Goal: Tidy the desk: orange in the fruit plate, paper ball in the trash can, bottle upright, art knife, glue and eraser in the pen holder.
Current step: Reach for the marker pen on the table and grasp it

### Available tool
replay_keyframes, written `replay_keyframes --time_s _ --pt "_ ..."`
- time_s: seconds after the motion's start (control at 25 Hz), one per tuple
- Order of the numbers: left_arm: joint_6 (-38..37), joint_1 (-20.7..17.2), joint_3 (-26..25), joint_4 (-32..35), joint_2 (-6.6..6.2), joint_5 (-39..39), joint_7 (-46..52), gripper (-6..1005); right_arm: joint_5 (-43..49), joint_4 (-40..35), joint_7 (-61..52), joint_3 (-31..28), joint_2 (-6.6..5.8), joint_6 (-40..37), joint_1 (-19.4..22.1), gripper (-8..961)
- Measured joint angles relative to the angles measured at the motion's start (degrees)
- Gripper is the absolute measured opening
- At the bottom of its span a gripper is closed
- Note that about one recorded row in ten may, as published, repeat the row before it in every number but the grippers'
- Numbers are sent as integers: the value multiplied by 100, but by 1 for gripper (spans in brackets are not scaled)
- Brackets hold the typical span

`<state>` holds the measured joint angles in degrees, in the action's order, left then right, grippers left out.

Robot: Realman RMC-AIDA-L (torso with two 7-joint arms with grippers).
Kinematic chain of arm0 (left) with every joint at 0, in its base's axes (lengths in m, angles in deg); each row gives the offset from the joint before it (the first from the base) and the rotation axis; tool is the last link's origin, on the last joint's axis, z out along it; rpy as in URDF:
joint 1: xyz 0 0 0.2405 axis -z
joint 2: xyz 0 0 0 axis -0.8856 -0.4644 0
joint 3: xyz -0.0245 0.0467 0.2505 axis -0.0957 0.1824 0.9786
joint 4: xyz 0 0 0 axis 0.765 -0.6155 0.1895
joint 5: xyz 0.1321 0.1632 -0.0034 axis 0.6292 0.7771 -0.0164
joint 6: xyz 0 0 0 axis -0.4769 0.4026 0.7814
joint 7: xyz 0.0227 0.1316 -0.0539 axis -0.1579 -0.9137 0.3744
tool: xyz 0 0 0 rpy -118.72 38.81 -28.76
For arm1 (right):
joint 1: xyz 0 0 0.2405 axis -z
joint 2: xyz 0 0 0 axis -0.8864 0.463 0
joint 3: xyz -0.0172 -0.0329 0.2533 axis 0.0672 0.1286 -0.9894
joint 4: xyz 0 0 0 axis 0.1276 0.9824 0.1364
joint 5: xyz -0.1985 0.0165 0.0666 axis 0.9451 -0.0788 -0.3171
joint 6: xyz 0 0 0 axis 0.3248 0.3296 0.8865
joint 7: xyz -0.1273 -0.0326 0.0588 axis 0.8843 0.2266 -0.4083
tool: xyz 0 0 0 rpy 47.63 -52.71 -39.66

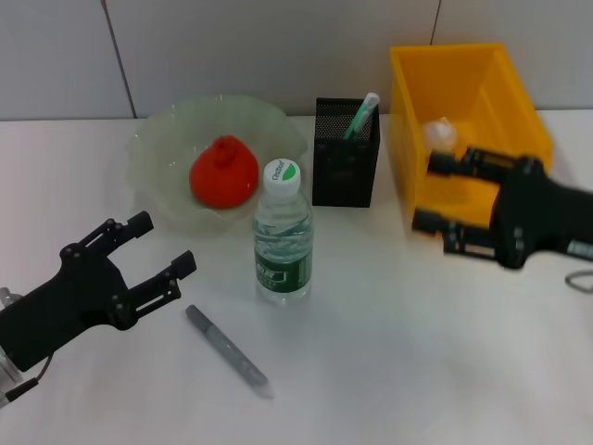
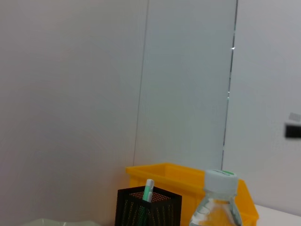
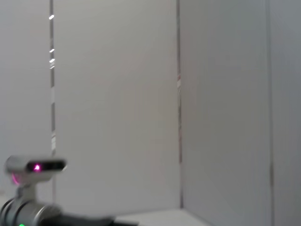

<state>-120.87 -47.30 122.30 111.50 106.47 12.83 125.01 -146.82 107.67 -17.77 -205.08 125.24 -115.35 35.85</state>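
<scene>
The orange [image 1: 223,172] lies in the pale-green fruit plate [image 1: 157,153]. The bottle [image 1: 283,236] stands upright at mid-table; its cap [image 2: 220,181] shows in the left wrist view. The black pen holder [image 1: 346,162] [image 2: 148,207] holds a green-and-white stick [image 1: 361,116]; I cannot tell if it is the glue. The grey art knife [image 1: 227,349] lies flat in front of the bottle. The paper ball [image 1: 441,134] rests inside the yellow trash can [image 1: 482,83]. My right gripper [image 1: 431,193] hangs open at the can's near wall, empty. My left gripper [image 1: 167,243] is open, left of the knife. The eraser is out of view.
A grey panelled wall stands behind the table. The trash can [image 2: 188,181] rises behind the pen holder in the left wrist view. A grey device with a pink light [image 3: 35,167] shows in the right wrist view. A cable loop [image 1: 581,281] lies at the right edge.
</scene>
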Motion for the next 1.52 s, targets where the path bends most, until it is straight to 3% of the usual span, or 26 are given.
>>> replay_keyframes --time_s 0.36,0.6,0.76,0.84,1.04,1.32,1.44,1.48,1.52 --pt "71 -88 -8 -66 9 -1 97 825 113 -91 177 -87 -34 -43 343 708" --pt "312 -136 -8 100 -17 31 657 825 122 -172 323 -256 -44 -3 432 709" --pt "619 -234 8 626 -24 51 1265 825 127 -269 421 -388 -49 4 486 709" --pt "965 -340 6 1382 -32 304 2129 825 125 -390 538 -464 -61 7 540 709" --pt "1380 -374 -51 2412 -52 827 3505 825 126 -560 747 -560 -63 7 629 709" --pt "1513 -285 -180 3175 -70 1590 4650 825 132 -566 782 -609 -67 -34 734 709" --pt "1513 -285 -180 3175 -70 1590 4650 825 132 -600 782 -720 -76 -28 757 709" --pt "1609 -205 -224 3821 -64 2434 5762 825 132 -600 782 -720 -76 -28 757 709" --pt "1600 -200 -242 4165 -45 2714 6158 825 137 -611 782 -743 -76 -25 761 709"
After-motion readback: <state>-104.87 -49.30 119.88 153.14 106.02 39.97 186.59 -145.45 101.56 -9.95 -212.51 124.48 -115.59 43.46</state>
